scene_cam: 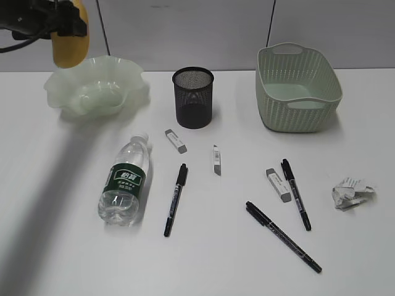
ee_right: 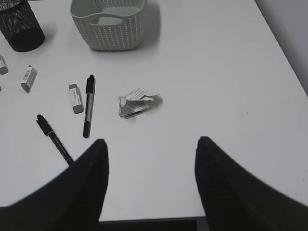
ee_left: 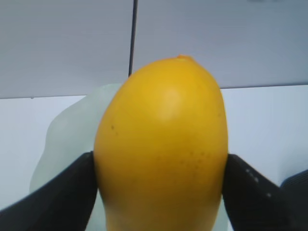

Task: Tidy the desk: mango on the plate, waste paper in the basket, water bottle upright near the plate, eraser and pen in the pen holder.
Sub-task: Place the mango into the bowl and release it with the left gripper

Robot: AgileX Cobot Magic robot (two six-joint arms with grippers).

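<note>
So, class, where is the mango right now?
The mango is off the desk, held in the left tool at the far left of the exterior view, just above the back left rim of the green plate.

My left gripper [ee_left: 161,192] is showing plain matte black fingers [ee_left: 57,197], my right gripper [ee_right: 150,180] is looking black and rounded, and a black cable [scene_cam: 15,44] is trailing off my left arm.

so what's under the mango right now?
The plate shows behind and below the mango, which the left gripper holds above its back-left rim. The plate looks empty in the exterior view. From the wrist, the mango covers most of it.
</note>
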